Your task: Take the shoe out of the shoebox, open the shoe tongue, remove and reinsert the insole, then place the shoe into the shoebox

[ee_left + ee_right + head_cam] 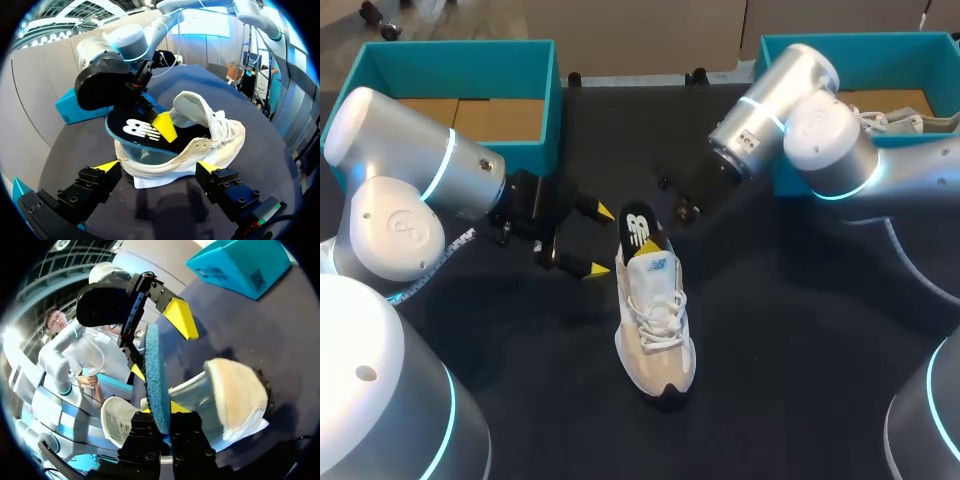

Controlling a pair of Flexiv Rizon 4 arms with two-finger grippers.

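Observation:
A cream sneaker (pixel 657 325) lies on the dark table, toe towards me. Its black insole (pixel 637 231), blue underneath, stands up out of the heel opening. My right gripper (pixel 655 244) comes in from the back right and is shut on the insole's edge (pixel 155 375). My left gripper (pixel 599 240) is open just left of the heel. In the left wrist view its yellow fingertips (pixel 108 166) flank the sneaker's heel (pixel 165 162), and the insole (pixel 135 131) rises ahead of them, held by the right gripper (pixel 162 125). The sneaker's tongue (pixel 235 390) stands open.
A teal shoebox (pixel 470 50) sits at the back left, behind my left arm. A second teal box (pixel 840 45) at the back right holds another light shoe (pixel 890 120), partly hidden by my right arm.

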